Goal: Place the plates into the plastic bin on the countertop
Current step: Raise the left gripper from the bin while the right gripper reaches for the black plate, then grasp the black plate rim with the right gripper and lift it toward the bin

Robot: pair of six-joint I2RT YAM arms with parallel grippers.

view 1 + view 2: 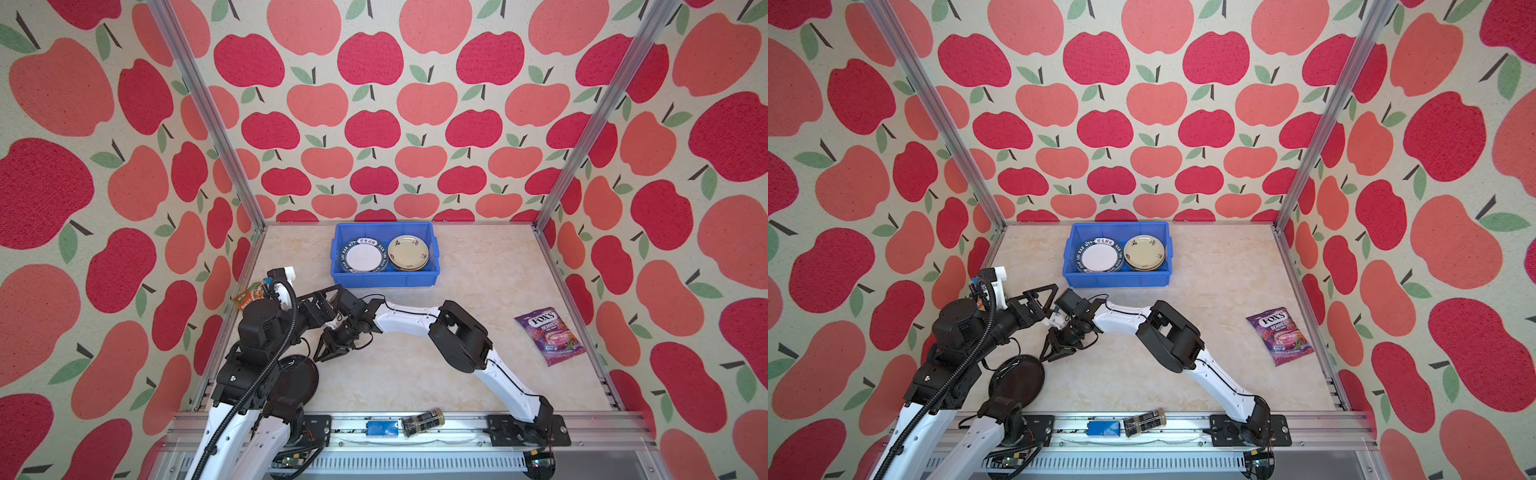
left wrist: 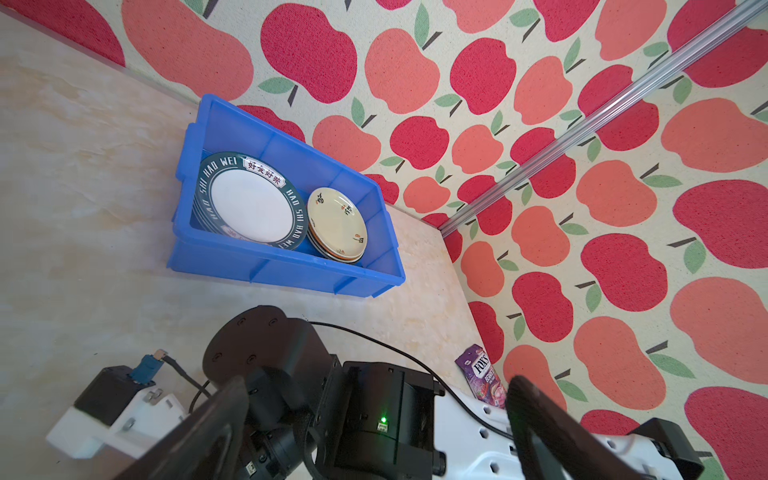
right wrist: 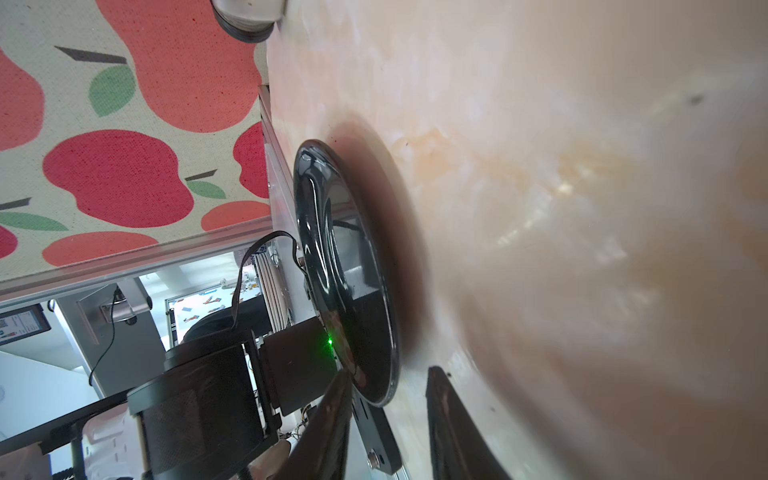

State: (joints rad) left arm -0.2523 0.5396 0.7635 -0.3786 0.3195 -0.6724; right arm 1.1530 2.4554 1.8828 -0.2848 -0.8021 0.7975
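A black plate point(image 1: 297, 380) point(image 1: 1017, 380) lies on the countertop point(image 1: 415, 365) at the front left, partly under my left arm. My right gripper point(image 1: 330, 351) point(image 3: 390, 374) reaches across to the plate's rim. Its jaws are narrowed but apart, and the edge of the black plate point(image 3: 332, 249) sits just at the fingertips with a gap still showing. My left gripper point(image 1: 1044, 301) point(image 2: 374, 395) hangs wide open and empty above the right wrist. The plastic bin point(image 1: 384, 282) point(image 2: 282, 270) at the back holds a stack of white lettered plates point(image 1: 363, 255) point(image 2: 251, 208) and a stack of cream plates point(image 1: 408, 251) point(image 2: 338, 222).
A purple candy packet point(image 1: 550, 336) point(image 2: 482, 378) lies near the right rail. An orange snack packet point(image 1: 249, 296) sits at the left edge behind my left arm. A small jar point(image 1: 422, 422) and a small blue box point(image 1: 381, 428) rest on the front rail.
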